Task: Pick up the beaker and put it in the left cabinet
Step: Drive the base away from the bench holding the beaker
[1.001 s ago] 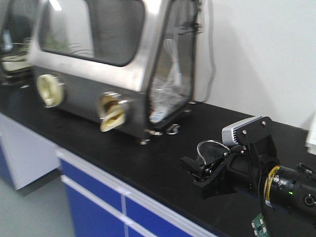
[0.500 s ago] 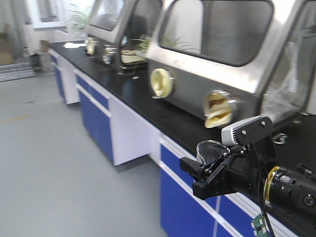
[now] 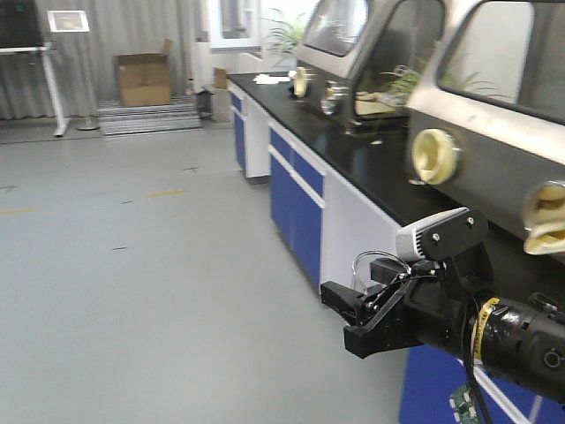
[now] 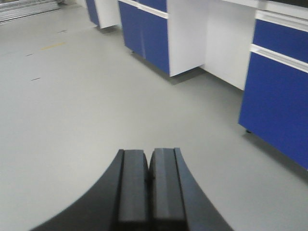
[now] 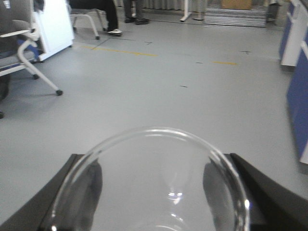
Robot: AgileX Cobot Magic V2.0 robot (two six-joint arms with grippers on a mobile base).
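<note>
My right gripper [image 3: 355, 314] is shut on the beaker [image 3: 376, 268], a small clear glass cylinder held out over the grey floor. In the right wrist view the beaker's round rim [image 5: 155, 131] fills the bottom, with a black finger [image 5: 87, 179] pressed on each side of the glass and the gripper [image 5: 154, 182] around it. My left gripper [image 4: 149, 166] is shut and empty, its two black fingers touching, above bare floor. The left cabinet is out of view.
A long black bench [image 3: 353, 150] on blue and white cupboards [image 3: 300, 199] runs along the right, carrying steel glove boxes [image 3: 494, 132]. A cardboard box [image 3: 141, 79] stands at the far wall. An office chair [image 5: 29, 53] and a white panel [image 5: 53, 24] stand at the left.
The whole view has swung left: the bench and glove boxes slid to the right and open grey floor now lies ahead. The right gripper keeps its hold on the beaker.
</note>
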